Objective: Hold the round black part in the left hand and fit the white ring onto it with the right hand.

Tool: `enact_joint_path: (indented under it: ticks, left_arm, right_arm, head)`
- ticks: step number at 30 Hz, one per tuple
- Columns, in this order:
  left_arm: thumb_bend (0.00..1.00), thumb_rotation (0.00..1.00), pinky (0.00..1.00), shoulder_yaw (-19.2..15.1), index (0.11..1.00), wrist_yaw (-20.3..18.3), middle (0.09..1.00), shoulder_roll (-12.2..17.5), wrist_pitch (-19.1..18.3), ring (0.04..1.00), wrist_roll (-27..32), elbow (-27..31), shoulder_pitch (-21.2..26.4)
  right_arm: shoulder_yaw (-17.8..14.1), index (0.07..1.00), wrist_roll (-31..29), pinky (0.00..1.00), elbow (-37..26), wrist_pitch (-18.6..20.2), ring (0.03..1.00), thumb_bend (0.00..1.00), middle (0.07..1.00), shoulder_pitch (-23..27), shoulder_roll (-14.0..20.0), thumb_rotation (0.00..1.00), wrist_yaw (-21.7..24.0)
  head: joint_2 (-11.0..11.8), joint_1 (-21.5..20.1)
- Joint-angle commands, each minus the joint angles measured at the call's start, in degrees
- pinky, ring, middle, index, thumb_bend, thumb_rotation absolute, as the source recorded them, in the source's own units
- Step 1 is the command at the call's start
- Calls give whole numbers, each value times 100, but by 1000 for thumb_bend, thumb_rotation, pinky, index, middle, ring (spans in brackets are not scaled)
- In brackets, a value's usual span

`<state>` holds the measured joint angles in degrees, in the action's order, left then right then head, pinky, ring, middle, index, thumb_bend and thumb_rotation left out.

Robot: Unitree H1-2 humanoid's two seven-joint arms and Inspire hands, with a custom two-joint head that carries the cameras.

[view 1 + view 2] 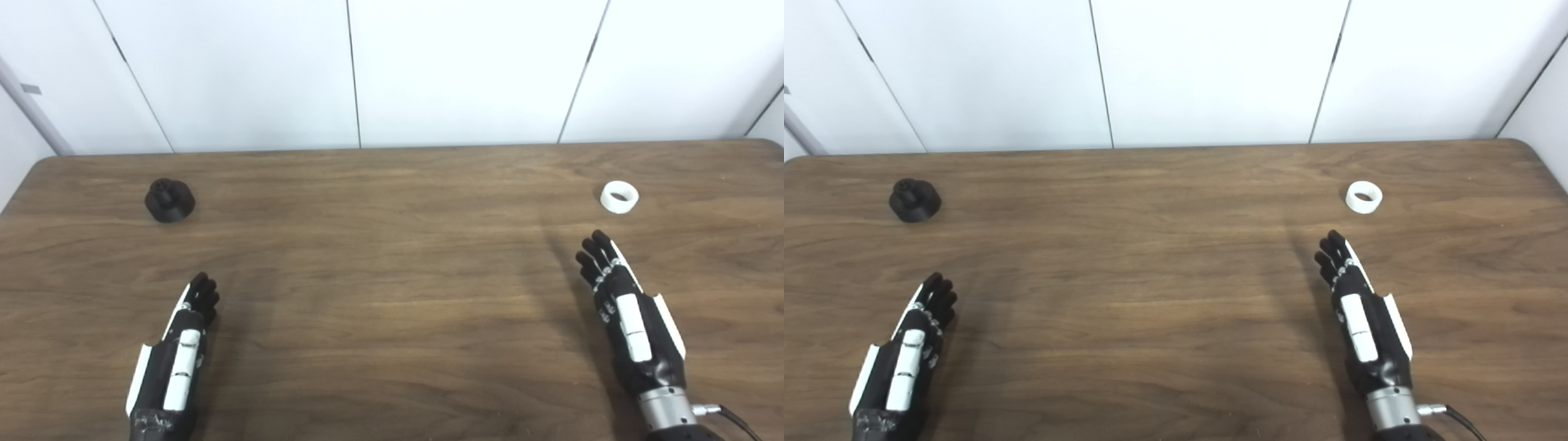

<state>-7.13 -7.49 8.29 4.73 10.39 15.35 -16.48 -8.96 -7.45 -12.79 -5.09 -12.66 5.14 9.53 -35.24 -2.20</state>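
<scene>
Black round part (169, 200) sits far left on the wooden tabletop (392, 294) in the left eye view, a squat matte disc with a raised knob on top, well apart from the left robot hand (184, 343), which holds nothing, fingers extended and lying close together. I'd say that hand should reach forward and grip the wide rim, leaving the knob free. From the right eye view, the white ring (1363, 197), a smooth, short plastic band, lies near the right robot hand (1356, 312), likewise empty with fingers extended; pinching its outer wall seems wisest.
</scene>
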Motion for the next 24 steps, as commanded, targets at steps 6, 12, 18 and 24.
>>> enact_joint_path:
  ticks: [6, 12, 18, 24]
  left_arm:
    - [511, 833, 1000, 7, 980, -31, 974, 8, 293, 975, 28, 2, 33]
    - [483, 853, 1000, 17, 984, -54, 972, 30, 325, 973, 33, 1, 38]
    - [507, 816, 1000, 6, 976, -34, 962, 7, 306, 965, 51, -31, 35]
    - [489, 803, 987, 38, 966, -29, 959, -16, 457, 959, -27, -135, 48]
  right_arm:
    - [127, 948, 25, 967, -94, -440, 937, 582, 948, -1187, -88, 897, 45]
    - [142, 954, 108, 966, -95, -469, 937, 581, 946, -1193, -87, 908, 39]
    - [139, 945, 172, 964, -72, -474, 934, 591, 942, -1186, -113, 907, 13]
    - [133, 958, 180, 968, 37, -552, 937, 584, 948, -1161, -99, 918, 30]
  head:
    - [34, -2]
    - [53, -4]
    - [173, 70]
    - [394, 431]
